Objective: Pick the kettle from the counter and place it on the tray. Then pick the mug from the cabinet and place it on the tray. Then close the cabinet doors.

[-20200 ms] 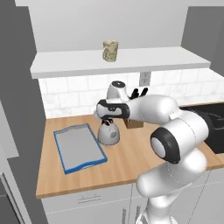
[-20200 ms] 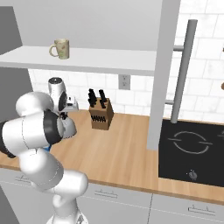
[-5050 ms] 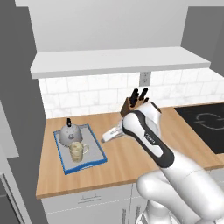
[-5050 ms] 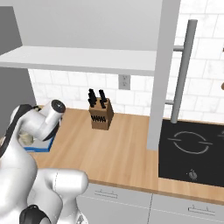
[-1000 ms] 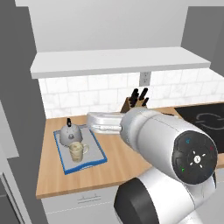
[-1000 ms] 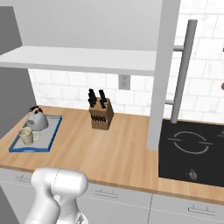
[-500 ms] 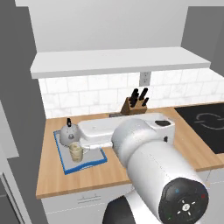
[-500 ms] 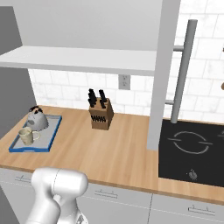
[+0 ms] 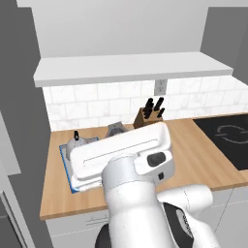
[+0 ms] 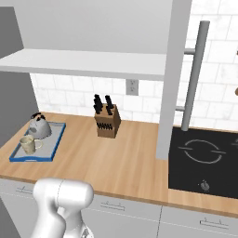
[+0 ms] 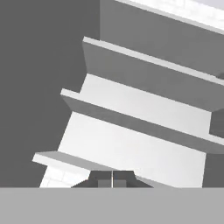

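Counter [image 10: 125, 162]: wooden | backsplash [image 10: 69, 95]: white tiles | cabinet [image 11: 131, 144]: white shelves

One kettle [image 10: 40, 125], one mug [image 10: 28, 145], one tray [image 10: 51, 144], one knife block [image 10: 108, 122], one hob [image 10: 204, 160].

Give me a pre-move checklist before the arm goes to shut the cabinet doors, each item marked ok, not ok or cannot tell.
1. Kettle on the tray: ok, it stands at the tray's far end.
2. Mug on the tray: ok, it stands at the near end, in front of the kettle.
3. Gripper free of load: ok, the fingertips are together with nothing between them.
4. Cabinet shelf cleared: ok, nothing stands on it.
5. Cabinet doors closed: not ok; the right door stands open, edge-on over the counter.
6. Gripper lined up with a door handle: cannot tell; the hand view shows shelves, no handle.
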Tool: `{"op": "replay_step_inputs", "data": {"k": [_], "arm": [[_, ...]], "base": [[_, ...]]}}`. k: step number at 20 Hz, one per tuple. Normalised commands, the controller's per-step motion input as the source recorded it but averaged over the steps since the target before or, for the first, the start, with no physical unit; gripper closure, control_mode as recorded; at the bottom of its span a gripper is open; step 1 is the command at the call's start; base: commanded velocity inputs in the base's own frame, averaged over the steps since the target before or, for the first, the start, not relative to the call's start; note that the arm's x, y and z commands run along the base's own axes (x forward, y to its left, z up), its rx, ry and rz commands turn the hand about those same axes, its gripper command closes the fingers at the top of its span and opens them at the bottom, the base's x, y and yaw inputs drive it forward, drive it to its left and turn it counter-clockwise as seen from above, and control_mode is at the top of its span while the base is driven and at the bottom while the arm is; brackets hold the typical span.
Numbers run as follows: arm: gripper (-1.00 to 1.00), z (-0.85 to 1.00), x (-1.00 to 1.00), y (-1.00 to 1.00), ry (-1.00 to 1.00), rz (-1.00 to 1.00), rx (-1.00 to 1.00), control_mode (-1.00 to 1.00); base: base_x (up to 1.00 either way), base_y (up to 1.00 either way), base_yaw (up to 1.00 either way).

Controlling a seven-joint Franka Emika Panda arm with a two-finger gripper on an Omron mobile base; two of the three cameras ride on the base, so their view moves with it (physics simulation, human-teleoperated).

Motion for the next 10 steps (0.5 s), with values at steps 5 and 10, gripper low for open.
{"op": "replay_step_inputs", "data": {"k": [5, 10], "arm": [[1.00, 0.00, -0.01, 0.21, -0.02, -0.11, -0.20, -1.00], [1.00, 0.00, -0.17, 0.18, -0.01, 0.00, -0.06, -1.00]], "base": [[0.00, 0.00, 0.00], [0.00, 0.00, 0.00]]}}
